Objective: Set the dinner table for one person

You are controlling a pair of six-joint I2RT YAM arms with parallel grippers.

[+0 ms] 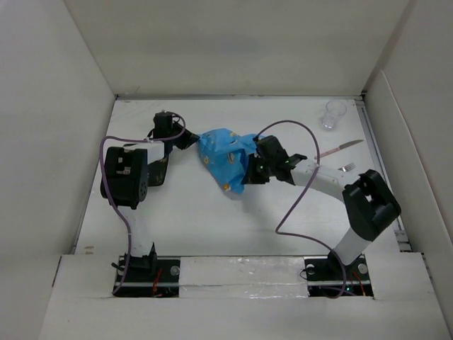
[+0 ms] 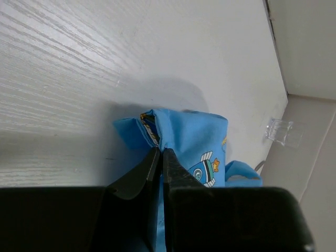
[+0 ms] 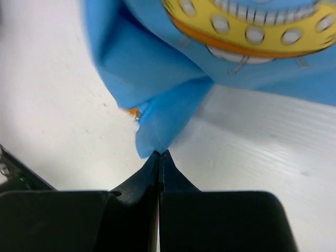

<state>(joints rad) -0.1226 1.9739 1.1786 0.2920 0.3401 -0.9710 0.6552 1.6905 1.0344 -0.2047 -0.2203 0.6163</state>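
Observation:
A blue cartoon-printed cloth mat hangs crumpled between my two grippers above the white dinner table. My left gripper is shut on the mat's left edge; in the left wrist view the mat runs between the closed fingers. My right gripper is shut on a lower corner of the mat, its tips pinching the cloth. A clear cup, a knife and a fork lie at the far right of the table.
White walls enclose the table on the left, back and right. The clear cup also shows in the left wrist view near the wall. Purple cables loop over both arms.

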